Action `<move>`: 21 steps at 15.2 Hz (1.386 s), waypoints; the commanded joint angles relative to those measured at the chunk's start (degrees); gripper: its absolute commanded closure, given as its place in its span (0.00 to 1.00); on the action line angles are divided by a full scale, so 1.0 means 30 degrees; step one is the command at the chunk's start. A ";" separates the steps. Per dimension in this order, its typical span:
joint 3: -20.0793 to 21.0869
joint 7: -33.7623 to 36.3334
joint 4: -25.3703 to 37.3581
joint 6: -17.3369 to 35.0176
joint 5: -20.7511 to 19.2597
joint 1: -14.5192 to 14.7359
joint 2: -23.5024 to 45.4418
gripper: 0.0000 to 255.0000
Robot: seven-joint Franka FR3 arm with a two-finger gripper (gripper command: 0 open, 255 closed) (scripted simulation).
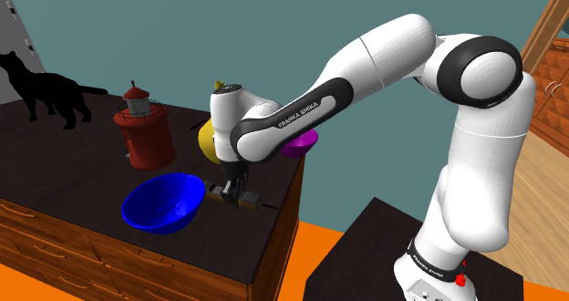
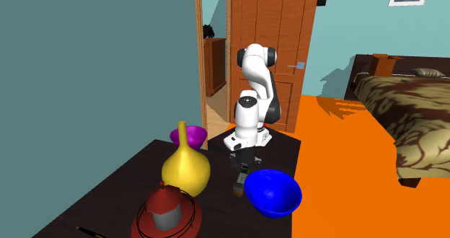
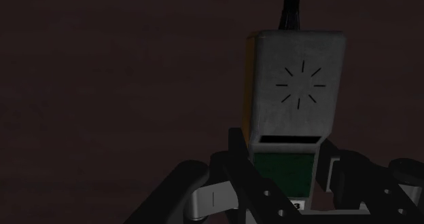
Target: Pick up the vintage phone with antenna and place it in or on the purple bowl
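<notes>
Black fingers (image 3: 243, 163) are clasping the grey, boxy antenna phone (image 3: 295, 87) crosswise to its long axis, near the dark bench's (image 1: 264, 231) edge.

Phone (image 3: 295, 87) on dresser (image 1: 55, 167), beside bowl (image 1: 164, 203)

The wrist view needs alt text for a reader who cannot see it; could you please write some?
A grey phone with a black antenna lies flat on a dark tabletop. The black gripper straddles the end with a green panel.
</notes>
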 commanded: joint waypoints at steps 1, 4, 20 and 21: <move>0.0000 -0.0001 -0.0003 0.0001 -0.0001 0.0000 0.0005 1.00; -0.0001 -0.0001 -0.0006 0.0005 -0.0001 0.0000 0.0006 1.00; 0.0093 -0.0328 0.1568 -0.2811 0.0501 -0.0100 -0.1298 1.00; 0.0097 -0.0348 0.1727 -0.3050 0.0532 -0.0105 -0.1383 1.00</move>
